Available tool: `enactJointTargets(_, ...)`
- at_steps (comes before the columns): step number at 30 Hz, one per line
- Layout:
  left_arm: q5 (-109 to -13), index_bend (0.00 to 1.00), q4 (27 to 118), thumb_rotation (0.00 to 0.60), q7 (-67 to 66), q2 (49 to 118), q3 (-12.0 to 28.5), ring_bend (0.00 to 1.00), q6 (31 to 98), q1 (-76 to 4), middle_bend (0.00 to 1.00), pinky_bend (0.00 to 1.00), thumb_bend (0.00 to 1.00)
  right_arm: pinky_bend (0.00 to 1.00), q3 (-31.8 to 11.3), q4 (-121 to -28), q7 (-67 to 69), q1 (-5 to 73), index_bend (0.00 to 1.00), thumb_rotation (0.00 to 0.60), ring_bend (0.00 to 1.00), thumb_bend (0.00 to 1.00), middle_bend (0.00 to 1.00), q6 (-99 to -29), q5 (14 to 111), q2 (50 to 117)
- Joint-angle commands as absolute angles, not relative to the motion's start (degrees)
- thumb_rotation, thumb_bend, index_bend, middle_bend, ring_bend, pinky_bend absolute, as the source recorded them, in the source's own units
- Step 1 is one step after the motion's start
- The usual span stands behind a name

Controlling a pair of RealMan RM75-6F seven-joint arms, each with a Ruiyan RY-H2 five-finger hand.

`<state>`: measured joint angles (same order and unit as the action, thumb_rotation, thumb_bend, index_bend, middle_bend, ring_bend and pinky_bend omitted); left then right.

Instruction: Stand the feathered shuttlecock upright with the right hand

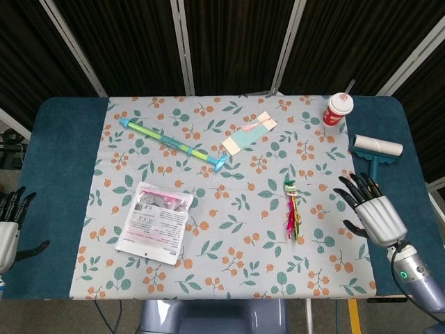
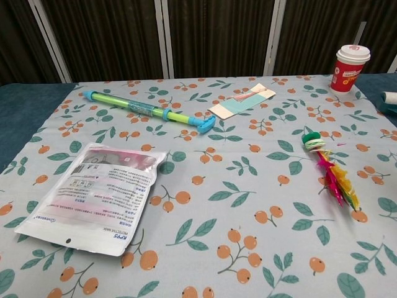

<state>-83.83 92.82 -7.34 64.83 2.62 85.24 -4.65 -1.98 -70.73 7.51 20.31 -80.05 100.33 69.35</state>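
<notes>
A blue counter [image 1: 62, 174] carries a floral cloth [image 1: 236, 271], with a lint roller [image 1: 375, 147] on the bare blue.

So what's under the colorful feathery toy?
Only the flowery tablecloth. The feathered shuttlecock lies flat on it, green base pointing away from the robot. The bit of cloth right beneath it is covered, so that patch can't be seen.

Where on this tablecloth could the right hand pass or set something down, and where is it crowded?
Bare cloth lies between the white pouch and the feathered shuttlecock, and along the near edge below both. The right hand, open beside the shuttlecock, has a free strip between them. It is more crowded at the far right, where the red cup and lint roller sit.
</notes>
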Motion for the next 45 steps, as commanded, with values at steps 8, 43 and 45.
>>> enactJointTargets(8, -83.8, 0.09, 92.9, 0.552, -8.1, 65.1, 2.7, 0.00, 85.4, -4.6, 0.00, 0.00, 0.14, 0.00, 2.4, -60.0, 10.6, 28.0, 0.32, 0.600, 0.00, 0.15, 0.15, -80.7, 112.3, 75.1)
enactJointTargets(43, -83.9, 0.09, 92.8, 0.553, -7.3, 64.7, 2.6, 0.00, 84.9, -4.8, 0.00, 0.00, 0.14, 0.00, 7.1, -56.5, 4.5, 33.8, 0.43, 0.600, 0.00, 0.15, 0.19, -72.0, 110.7, 83.6)
enactJointTargets(45, -83.9, 0.09, 92.8, 0.552, -7.3, 64.7, 2.6, 0.00, 84.8, -4.9, 0.00, 0.00, 0.14, 0.00, 7.2, -56.7, 4.2, 33.8, 0.43, 0.600, 0.00, 0.15, 0.19, -71.9, 110.3, 83.5)
